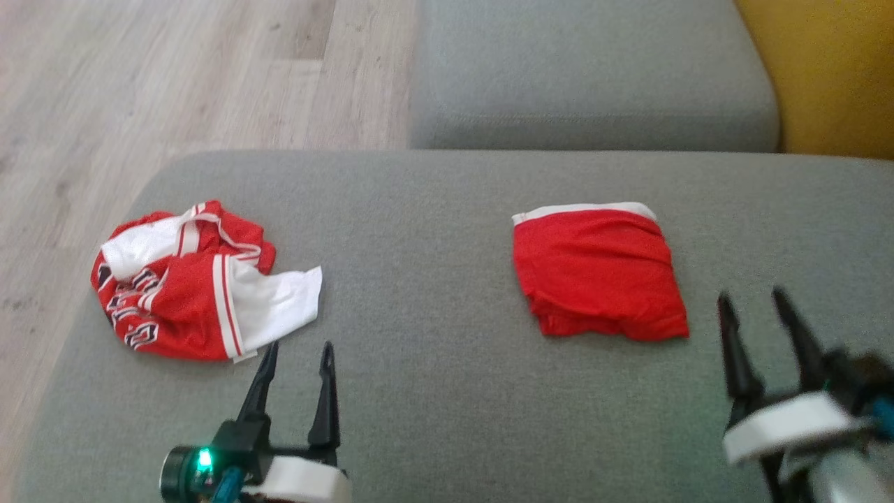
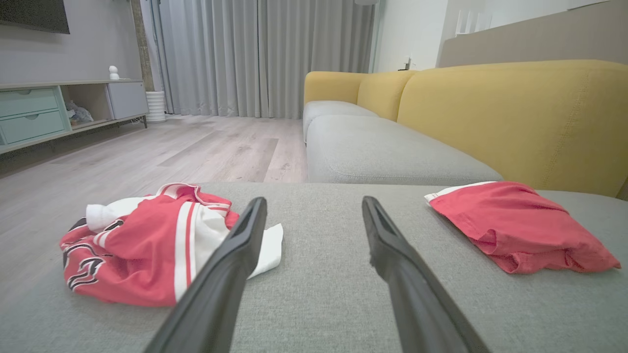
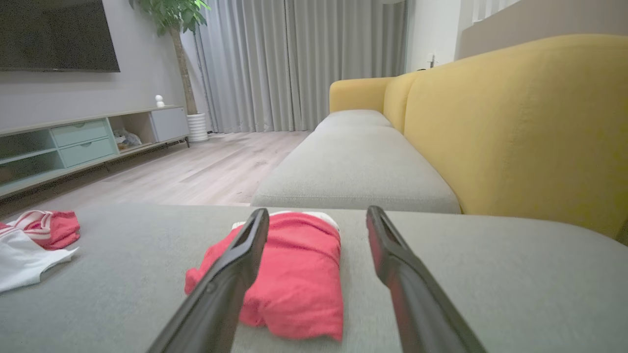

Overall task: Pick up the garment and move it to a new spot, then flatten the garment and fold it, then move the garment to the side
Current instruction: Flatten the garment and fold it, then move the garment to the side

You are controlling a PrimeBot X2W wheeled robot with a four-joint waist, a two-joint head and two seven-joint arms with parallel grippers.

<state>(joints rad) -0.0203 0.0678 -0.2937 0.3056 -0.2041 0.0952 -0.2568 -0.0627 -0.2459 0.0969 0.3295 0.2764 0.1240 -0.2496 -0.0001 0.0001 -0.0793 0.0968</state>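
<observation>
Now, left fingers (image 1: 260, 384) and right fingers (image 1: 733, 349) both spread and empty, so pinch a thick fold of the crumpled garment (image 1: 188, 286), clear of the folded garment (image 1: 597, 276).

The folded garment (image 1: 599, 279) is plain red with a white band along one edge. The crumpled garment (image 1: 174, 307) is red and white, with thin red-and-white stripes and black lettering outlined in white. The sofa cushion (image 1: 447, 419) is grey, its backrest (image 1: 831, 70) mustard yellow, and the floor (image 1: 174, 70) pale wood grain.
</observation>
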